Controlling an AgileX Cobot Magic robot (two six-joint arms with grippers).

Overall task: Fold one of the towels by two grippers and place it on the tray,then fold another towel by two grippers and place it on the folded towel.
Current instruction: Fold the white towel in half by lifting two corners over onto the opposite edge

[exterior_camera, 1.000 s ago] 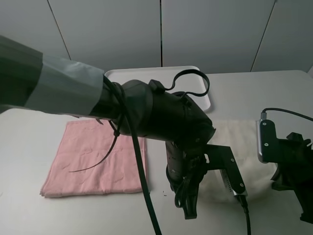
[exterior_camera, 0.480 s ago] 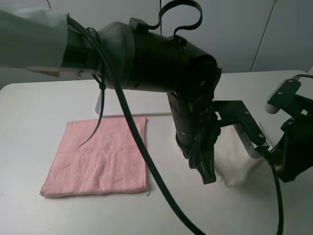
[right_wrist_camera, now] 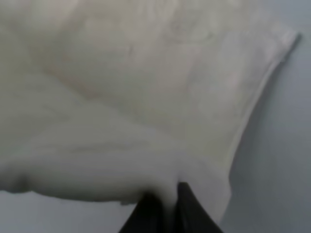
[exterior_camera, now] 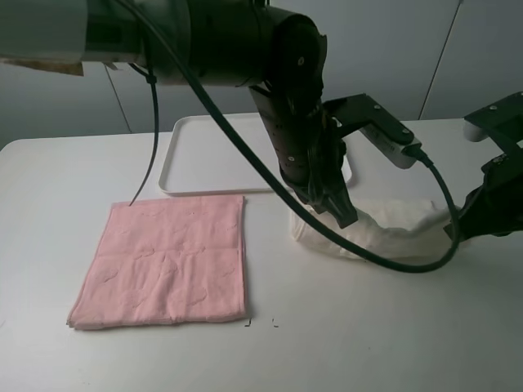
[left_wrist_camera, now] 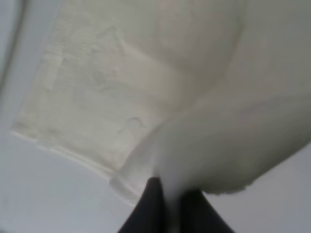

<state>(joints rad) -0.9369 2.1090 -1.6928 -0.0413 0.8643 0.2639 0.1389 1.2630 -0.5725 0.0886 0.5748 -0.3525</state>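
Left gripper (left_wrist_camera: pixel 167 204) and right gripper (right_wrist_camera: pixel 163 206) pinch the raised edge of the cream towel (exterior_camera: pixel 392 233); you are in the first fold. Next, I think, lay it on the half beyond the jaws.

L hand (left_wrist_camera: pixel 167 195) & R hand (right_wrist_camera: pixel 164 199) lifted cream towel (exterior_camera: pixel 384 235) edge back twd tray (exterior_camera: pixel 212 155).

The cream towel (exterior_camera: pixel 392 233) sags in a soft roll just above the tabletop (exterior_camera: pixel 392 335), one edge pinched in the closed left tool (left_wrist_camera: pixel 167 194) and the closed right tool (right_wrist_camera: pixel 165 201), and it curls over its lower part. The pink towel (exterior_camera: pixel 167 261) lies spread flat and square to its left, faintly embossed. The white tray (exterior_camera: pixel 196 155), low-rimmed with rounded corners, sits just behind the pink towel's far edge.
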